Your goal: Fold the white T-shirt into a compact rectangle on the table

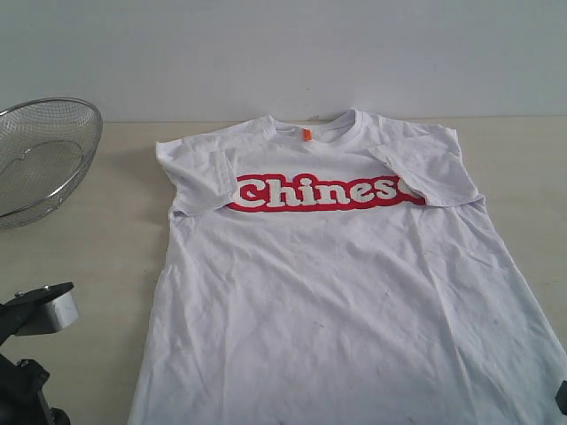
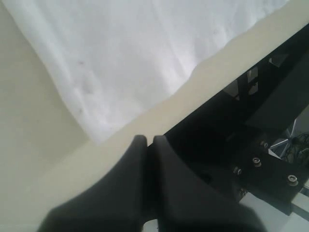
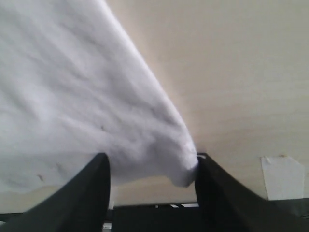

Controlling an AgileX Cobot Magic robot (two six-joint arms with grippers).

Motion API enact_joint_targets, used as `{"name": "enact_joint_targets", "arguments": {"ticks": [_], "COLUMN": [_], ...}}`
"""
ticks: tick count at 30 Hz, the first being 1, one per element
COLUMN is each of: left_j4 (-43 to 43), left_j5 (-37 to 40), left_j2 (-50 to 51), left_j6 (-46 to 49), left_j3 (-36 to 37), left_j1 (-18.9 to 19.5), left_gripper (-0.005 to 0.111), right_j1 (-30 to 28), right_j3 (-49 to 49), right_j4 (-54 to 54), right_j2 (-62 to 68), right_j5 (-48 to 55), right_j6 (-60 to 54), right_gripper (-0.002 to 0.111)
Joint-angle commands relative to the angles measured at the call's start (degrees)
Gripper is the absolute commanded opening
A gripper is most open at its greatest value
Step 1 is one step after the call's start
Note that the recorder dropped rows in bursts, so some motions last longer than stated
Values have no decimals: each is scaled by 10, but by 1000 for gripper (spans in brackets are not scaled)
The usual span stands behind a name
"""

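White T-shirt (image 1: 328, 292) lies face up on the table (image 1: 97, 292), collar at the far side and hem at the near edge, so its long axis runs far to near. Your right gripper (image 3: 152, 162) is the better placed. Its jaws stand apart with the near right hem corner (image 3: 182, 166) bunched between them, up against one finger and not yet clamped. Your left gripper (image 2: 146, 142) is closed on nothing and hangs over bare table at the near edge, just beside the near left hem corner (image 2: 96, 130) but not touching it. I judge it must open and shift onto that corner before any lift. Both sleeves (image 1: 199, 173) are already turned in over the chest, the one on the right covering the end of the red-outlined lettering (image 1: 319, 193). The cloth is creased, with a few small dark marks low down, and an orange neck tag (image 1: 306, 135) shows inside the collar.
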Motion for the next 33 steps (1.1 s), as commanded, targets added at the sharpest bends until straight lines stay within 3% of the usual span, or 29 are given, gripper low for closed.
{"name": "enact_joint_targets", "arguments": {"ticks": [1,8,16,33], "left_j4": [-4,-4,-4,-4], "left_j5": [2,4,4,2], "left_j2": [1,1,1,1], "left_j6": [4,4,4,4], "left_j3": [2,2,2,2], "left_j1": [-3,-3,-3,-3], "left_gripper": [4,4,4,4], "right_j1": [-2,-2,-2,-2], "right_j3": [4,-4,-13,-13], "right_j4": [23,21,-55,-3], "right_j2": [8,8,5,5], "right_j5": [-65,-84,-86,-130], "right_j6": [-20,-8,73,41], "right_gripper": [50,50,50,50]}}
